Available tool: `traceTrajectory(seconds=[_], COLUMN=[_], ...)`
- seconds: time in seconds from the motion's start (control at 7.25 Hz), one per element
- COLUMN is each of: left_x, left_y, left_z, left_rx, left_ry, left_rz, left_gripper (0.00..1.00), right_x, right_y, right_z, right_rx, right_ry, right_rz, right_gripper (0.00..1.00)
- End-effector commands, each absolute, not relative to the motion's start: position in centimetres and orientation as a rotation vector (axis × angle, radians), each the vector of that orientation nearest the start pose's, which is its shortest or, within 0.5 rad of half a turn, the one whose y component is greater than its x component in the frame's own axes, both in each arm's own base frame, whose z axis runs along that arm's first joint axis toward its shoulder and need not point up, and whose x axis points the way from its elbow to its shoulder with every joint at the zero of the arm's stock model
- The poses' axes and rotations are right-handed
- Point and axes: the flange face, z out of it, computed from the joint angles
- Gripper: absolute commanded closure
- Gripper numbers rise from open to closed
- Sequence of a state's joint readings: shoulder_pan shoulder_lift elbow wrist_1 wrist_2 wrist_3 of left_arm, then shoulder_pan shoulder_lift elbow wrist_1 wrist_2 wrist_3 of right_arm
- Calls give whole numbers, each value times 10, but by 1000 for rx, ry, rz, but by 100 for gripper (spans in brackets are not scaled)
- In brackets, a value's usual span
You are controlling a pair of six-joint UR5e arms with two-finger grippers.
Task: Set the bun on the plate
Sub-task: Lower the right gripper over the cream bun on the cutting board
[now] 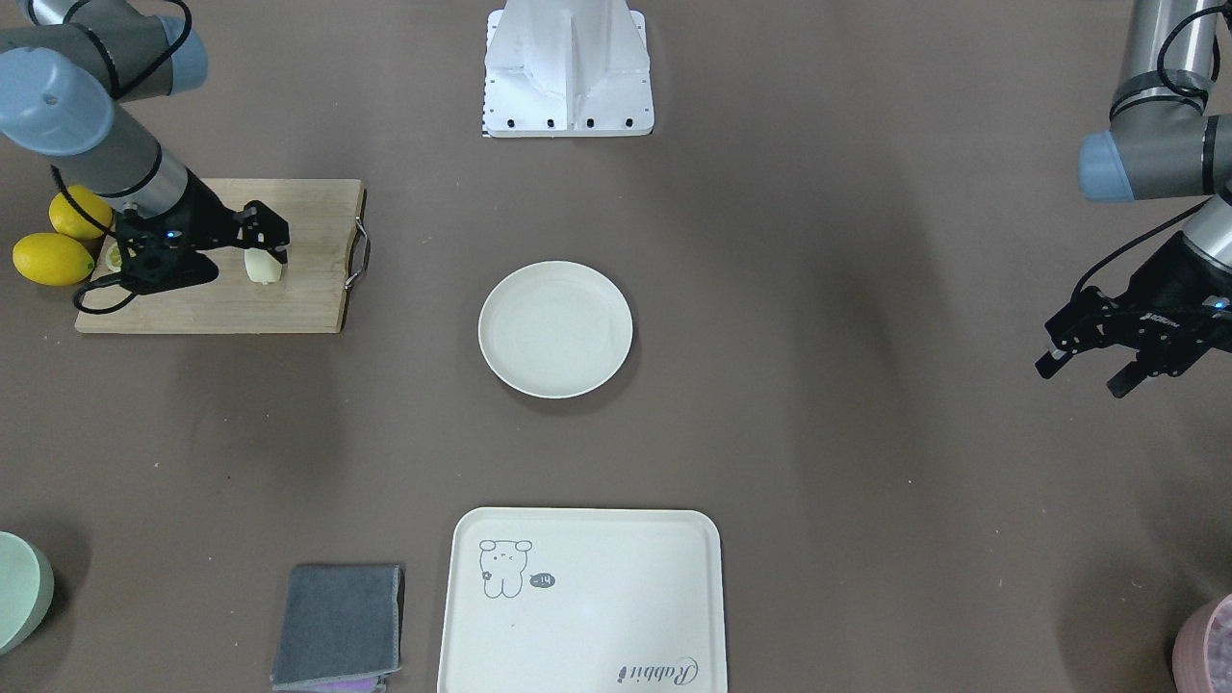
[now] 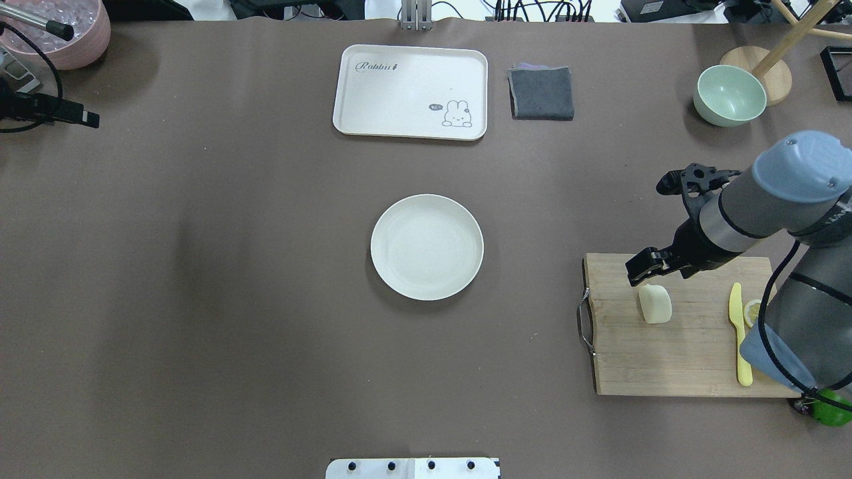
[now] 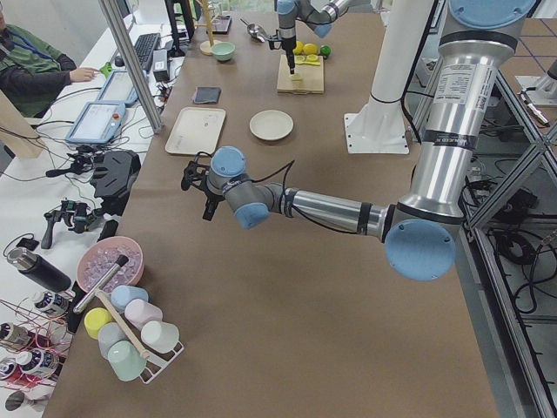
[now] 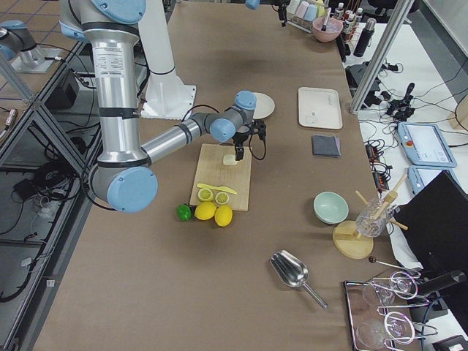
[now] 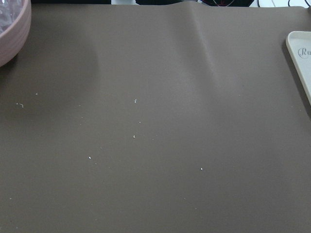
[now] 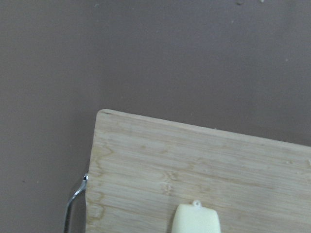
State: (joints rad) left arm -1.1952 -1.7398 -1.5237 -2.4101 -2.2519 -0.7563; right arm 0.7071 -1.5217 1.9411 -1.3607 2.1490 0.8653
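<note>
On the wooden cutting board [image 2: 665, 359] at the robot's right lies the bun [image 2: 655, 304], resting in the board's far-left part near the metal handle. It is well apart from the yellow knife [image 2: 739, 332] and the lemons [image 1: 53, 258] at the right edge, which leaves room on both sides for fingers to come down. The right gripper [image 2: 645, 229] hangs just above the bun and a little to its far side. Its jaws are spread wide and hold nothing, which looks like the set-up for straddling the bun from above. The wrist view shows only the bun's top at its lower edge and no contact. The plate [image 2: 426, 247] sits bare in the middle of the table, left of the board, with open table between them, so the carry should be a short sideways sweep. The left gripper [image 1: 1088, 371] hovers over bare table far off to the left, jaws apart and empty, likely parked there to keep the route to the plate free. The pick-up itself is not yet done.
</note>
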Motion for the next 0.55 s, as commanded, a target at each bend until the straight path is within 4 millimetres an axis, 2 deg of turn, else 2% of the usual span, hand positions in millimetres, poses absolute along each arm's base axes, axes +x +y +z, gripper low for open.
traceTrajectory(seconds=[0.0,0.28,0.41], left_x=[142,138,137], left_y=[-558,-549,-546], left_z=[510,522,525], left_rx=[439,445,448], left_ry=[1015,1018,1020], left_rz=[-18,-15,-14], left_gripper=[2,2,2], right_x=[-330,-340,-344], right_y=[-367,-360,-361], right_z=[446,456,452], right_rx=[-37,-13,-8], right_ry=[-797,-751,-757], right_rz=[-180,-190,-196], right_gripper=[0,0,0])
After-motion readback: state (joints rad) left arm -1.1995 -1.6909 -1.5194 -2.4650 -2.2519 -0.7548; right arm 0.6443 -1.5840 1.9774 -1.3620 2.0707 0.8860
